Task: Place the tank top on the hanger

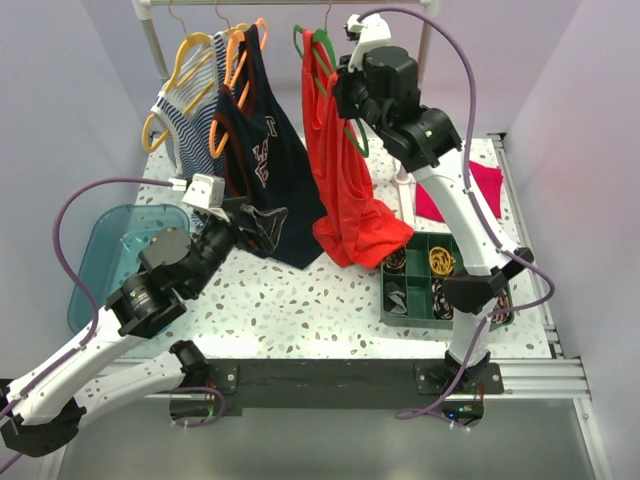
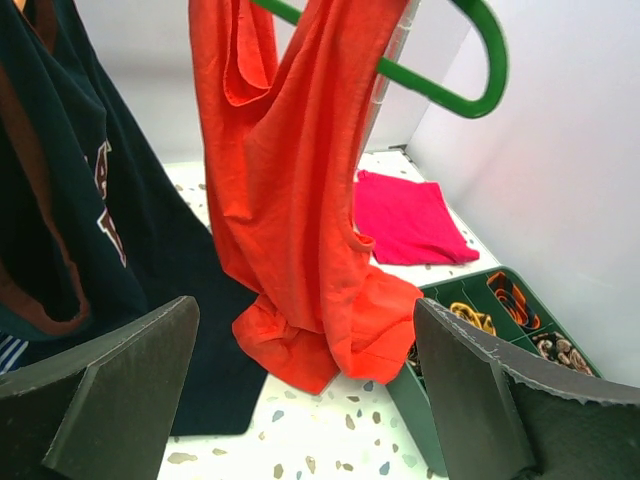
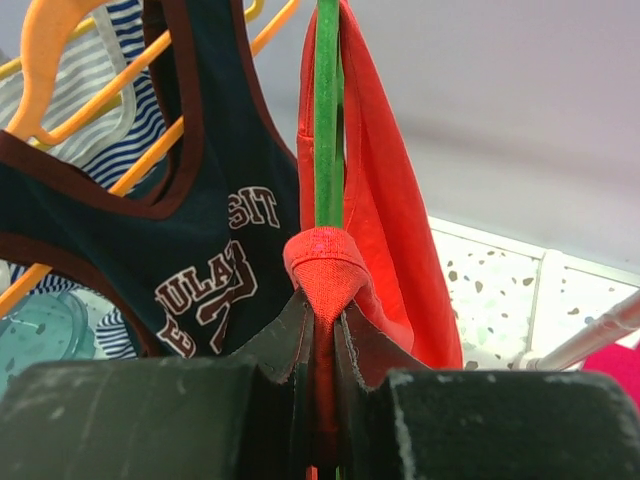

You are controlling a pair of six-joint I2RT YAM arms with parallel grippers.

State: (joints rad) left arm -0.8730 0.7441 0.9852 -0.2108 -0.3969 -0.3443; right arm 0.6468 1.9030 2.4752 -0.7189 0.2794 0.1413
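Note:
The red-orange tank top point(image 1: 342, 180) hangs from the green hanger point(image 1: 322, 48) on the rack, its hem bunched on the table. It also shows in the left wrist view point(image 2: 290, 190) with the hanger's end point(image 2: 470, 70) sticking out. My right gripper point(image 1: 348, 85) is up at the hanger, shut on a fold of the tank top's strap point(image 3: 322, 265) against the green hanger bar point(image 3: 327, 120). My left gripper point(image 2: 305, 380) is open and empty, high over the table, short of the tank top's hem.
A navy lettered tank top point(image 1: 262, 160) on an orange hanger and a striped top point(image 1: 185, 105) on a yellow hanger hang to the left. A green compartment tray point(image 1: 440, 280), a folded pink cloth point(image 1: 470, 190) and a teal bin point(image 1: 110, 250) lie on the table.

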